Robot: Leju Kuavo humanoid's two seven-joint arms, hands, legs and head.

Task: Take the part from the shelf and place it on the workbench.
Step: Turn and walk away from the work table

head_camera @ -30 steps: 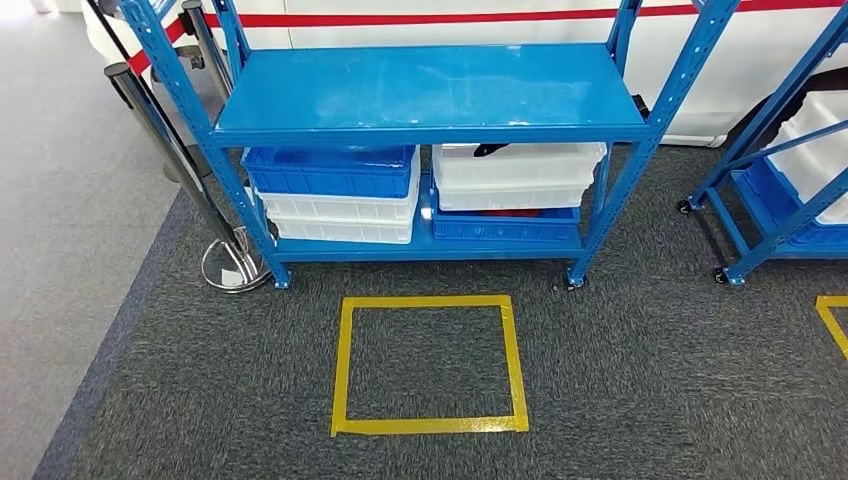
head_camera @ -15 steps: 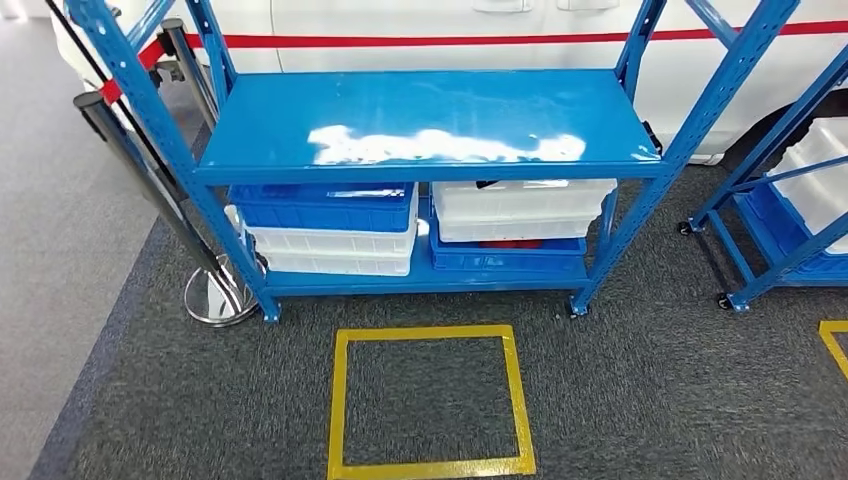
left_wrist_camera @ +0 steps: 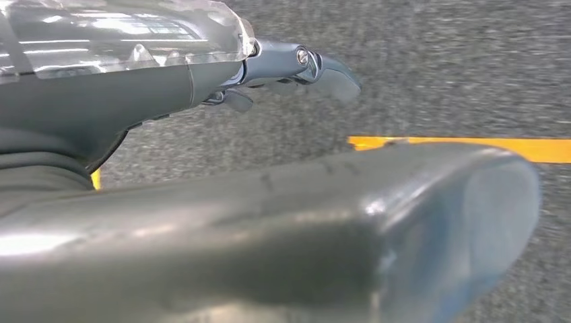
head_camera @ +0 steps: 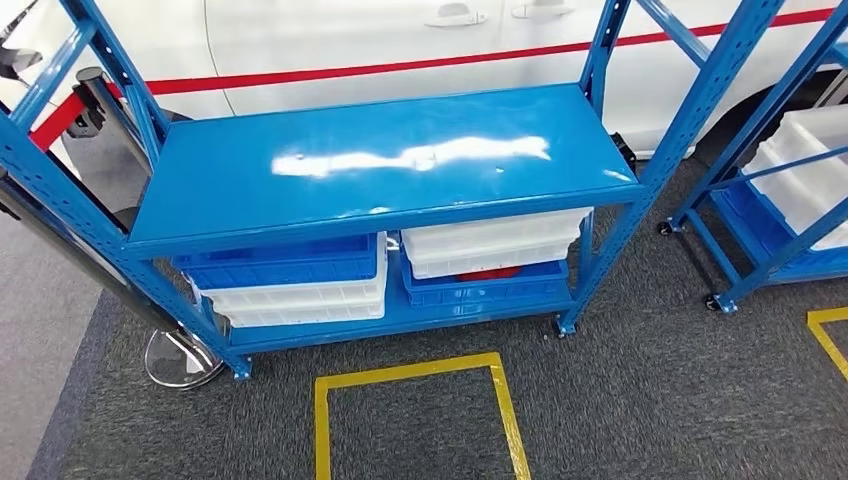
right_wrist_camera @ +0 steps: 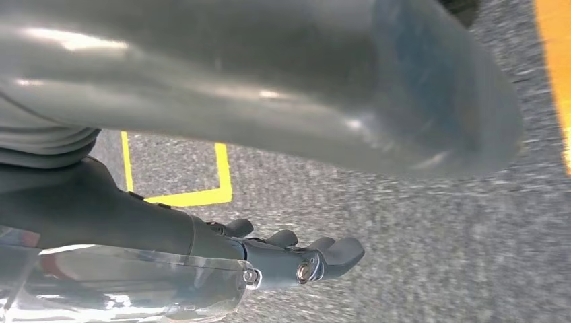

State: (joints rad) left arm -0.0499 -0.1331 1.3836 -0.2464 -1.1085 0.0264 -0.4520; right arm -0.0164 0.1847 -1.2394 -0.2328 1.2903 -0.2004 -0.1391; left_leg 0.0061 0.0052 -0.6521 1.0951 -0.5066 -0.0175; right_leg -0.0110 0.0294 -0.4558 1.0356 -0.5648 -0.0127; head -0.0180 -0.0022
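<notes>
The robot is approaching the blue shelf (head_camera: 385,165). The part is probably in the bins (head_camera: 490,245) at lower centre. Left hand (left_wrist_camera: 289,67) and right hand (right_wrist_camera: 296,259) are hanging empty, fingers apart; stop squarely before reaching.

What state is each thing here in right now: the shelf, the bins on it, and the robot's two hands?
Blue shelf: standing on the carpet, top board bare and glossy.
Blue bin: on the lower board, stacked on white bins.
White bin: stacked on another blue bin, something red between them.
Left hand: hanging over the carpet, holding nothing.
Right hand: hanging, holding nothing.
</notes>
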